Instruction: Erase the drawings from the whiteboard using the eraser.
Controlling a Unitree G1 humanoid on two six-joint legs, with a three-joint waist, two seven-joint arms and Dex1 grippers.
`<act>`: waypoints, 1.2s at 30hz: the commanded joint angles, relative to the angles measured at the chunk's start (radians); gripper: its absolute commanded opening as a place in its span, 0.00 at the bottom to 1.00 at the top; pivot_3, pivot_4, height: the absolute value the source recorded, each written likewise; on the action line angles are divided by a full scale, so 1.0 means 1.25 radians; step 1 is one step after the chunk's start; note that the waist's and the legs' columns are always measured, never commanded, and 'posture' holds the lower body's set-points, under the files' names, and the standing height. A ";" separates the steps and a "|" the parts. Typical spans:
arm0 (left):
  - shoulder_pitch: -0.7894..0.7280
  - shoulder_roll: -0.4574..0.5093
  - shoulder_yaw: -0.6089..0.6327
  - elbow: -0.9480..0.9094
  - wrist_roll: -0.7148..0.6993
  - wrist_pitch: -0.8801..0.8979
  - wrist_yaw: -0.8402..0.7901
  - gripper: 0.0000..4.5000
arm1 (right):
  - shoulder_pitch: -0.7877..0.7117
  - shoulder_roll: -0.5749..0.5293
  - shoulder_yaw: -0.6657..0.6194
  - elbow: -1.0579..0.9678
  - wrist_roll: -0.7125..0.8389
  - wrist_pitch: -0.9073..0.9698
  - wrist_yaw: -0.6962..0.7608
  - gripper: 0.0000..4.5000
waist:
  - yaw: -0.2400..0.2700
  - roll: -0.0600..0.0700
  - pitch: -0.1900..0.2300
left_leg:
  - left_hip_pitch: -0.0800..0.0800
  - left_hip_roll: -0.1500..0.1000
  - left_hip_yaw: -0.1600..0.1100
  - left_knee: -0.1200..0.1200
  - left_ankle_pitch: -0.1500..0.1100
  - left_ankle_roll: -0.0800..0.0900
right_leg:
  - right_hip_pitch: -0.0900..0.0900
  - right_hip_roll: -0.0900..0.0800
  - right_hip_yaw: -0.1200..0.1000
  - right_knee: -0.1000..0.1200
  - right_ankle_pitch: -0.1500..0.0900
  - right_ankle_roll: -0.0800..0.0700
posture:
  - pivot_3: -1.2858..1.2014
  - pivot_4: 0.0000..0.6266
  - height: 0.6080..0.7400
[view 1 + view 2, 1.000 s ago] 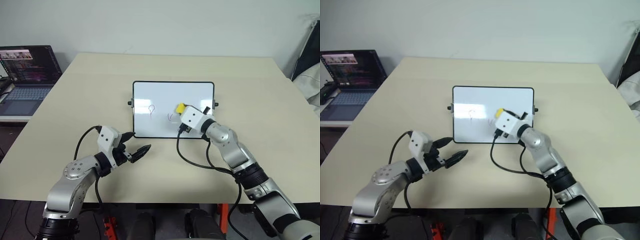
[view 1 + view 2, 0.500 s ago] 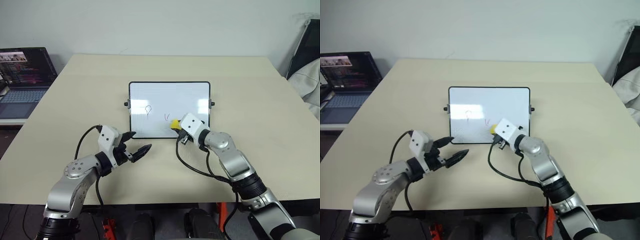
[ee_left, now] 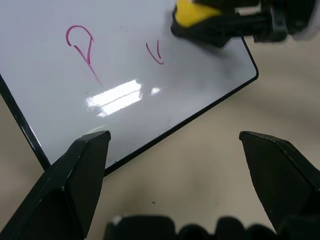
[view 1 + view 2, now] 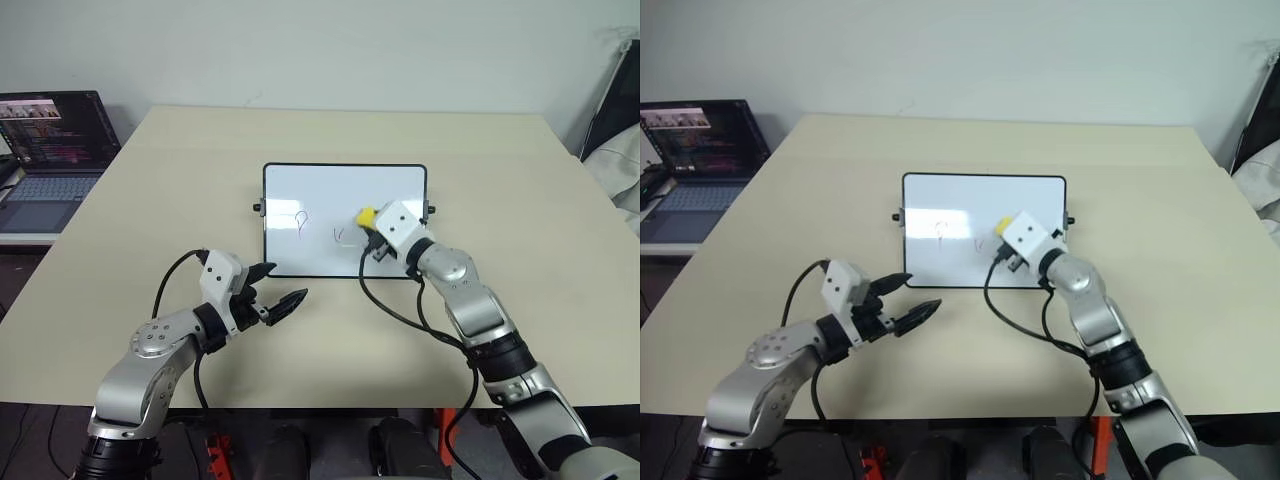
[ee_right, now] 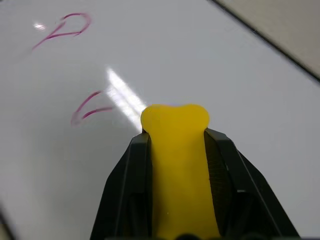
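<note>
Hovering over the bare tabletop (image 4: pixel 520 170) just short of the board's near edge, the left gripper (image 4: pixel 278 296) had its two black fingers (image 3: pixel 75 177) spread wide and held nothing. Beyond it, propped up at a tilt on the tabletop, stood the whiteboard (image 4: pixel 330 190), its long sides running across the robot's front. The right gripper (image 4: pixel 372 226) reached over the board's right half with its fingers clamped shut on the eraser (image 4: pixel 366 216), one finger against each long side, so that the yellow block's long axis ran on in line with the fingers and its rounded free end stuck out past their tips toward the remaining marks. Whether the dark underside touched the glossy surface could not be told. Of the drawings, two were left in view: the double check mark (image 4: pixel 343 235) lay just beside the eraser's free end, on its left, and the balloon-like loop (image 4: pixel 302 220) sat farther left again, in the board's left part; no X-like cross could be made out on the board's right part around the eraser. Judging by that layout, the right arm was by far the nearer to the work and the only one carrying the tool, and the coming stroke looked likely to turn on a short sweep leftward, check mark first, loop after.
</note>
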 commanded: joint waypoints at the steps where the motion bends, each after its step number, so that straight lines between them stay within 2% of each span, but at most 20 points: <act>1: -0.013 -0.003 0.003 -0.042 -0.012 0.013 0.009 1.00 | 0.024 -0.034 0.091 -0.019 -0.025 0.010 0.089 0.25 | -0.005 0.001 0.000 | 0.000 0.000 0.000 0.000 0.000 0.000 | 0.000 0.000 0.000 0.000 0.000 0.001 | 0.52 0.24 1.00; 3: -0.014 0.006 0.010 -0.037 -0.011 0.020 0.009 1.00 | -0.004 -0.042 0.109 0.003 -0.078 -0.038 0.043 0.25 | -0.007 0.001 0.001 | 0.000 0.000 0.000 0.000 0.000 0.000 | -0.001 0.000 0.000 0.000 -0.002 0.003 | 0.52 0.24 1.00; 7: -0.028 0.030 0.038 -0.002 -0.001 0.012 0.004 1.00 | -0.086 -0.003 0.068 0.090 -0.127 -0.119 -0.110 0.25 | -0.009 0.001 0.002 | 0.000 0.000 0.001 0.000 0.000 0.000 | -0.002 0.000 0.000 0.001 -0.002 0.003 | 0.52 0.24 1.00; 10: -0.030 0.032 0.041 0.001 -0.003 0.007 0.000 1.00 | -0.110 0.006 0.053 0.135 -0.131 -0.136 -0.143 0.25 | -0.006 0.001 0.002 | -0.001 0.000 0.000 0.000 0.000 0.000 | -0.002 0.000 0.000 0.001 0.000 0.000 | 0.52 0.24 1.00; 13: -0.014 0.028 0.039 -0.002 -0.002 -0.005 -0.010 1.00 | -0.096 -0.004 0.068 0.141 -0.126 -0.120 -0.093 0.25 | -0.003 0.001 0.002 | -0.002 0.000 0.000 0.000 -0.001 -0.001 | -0.002 0.000 0.000 0.000 0.000 0.000 | 0.52 0.24 1.00; 19: 0.003 0.022 0.036 0.014 0.005 -0.031 -0.022 1.00 | -0.050 -0.069 0.162 0.082 -0.149 -0.155 0.069 0.25 | -0.001 0.001 0.002 | -0.002 0.000 0.000 -0.001 -0.002 -0.002 | -0.002 0.000 0.000 -0.003 -0.001 0.000 | 0.52 0.24 1.00; 26: 0.001 0.019 0.031 0.030 0.010 -0.048 -0.031 1.00 | -0.124 -0.037 0.097 0.142 -0.222 -0.192 -0.136 0.25 | -0.001 0.001 0.002 | -0.002 0.000 0.000 0.000 -0.001 -0.002 | -0.002 0.000 0.000 -0.001 0.000 0.000 | 0.52 0.24 1.00; 30: 0.002 0.015 0.026 0.025 0.011 -0.045 -0.029 1.00 | -0.124 -0.031 0.095 0.155 -0.209 -0.210 -0.124 0.25 | 0.003 0.001 0.002 | -0.002 0.000 0.000 0.000 0.000 -0.001 | -0.002 0.000 0.000 -0.001 0.000 0.000 | 0.52 0.24 1.00; 36: 0.009 0.013 0.026 0.019 0.009 -0.042 -0.028 1.00 | -0.075 -0.057 0.136 0.116 -0.203 -0.225 -0.009 0.25 | 0.001 0.001 0.002 | -0.002 0.000 0.000 -0.001 -0.001 -0.002 | -0.002 0.000 0.000 -0.002 -0.001 -0.001 | 0.52 0.24 1.00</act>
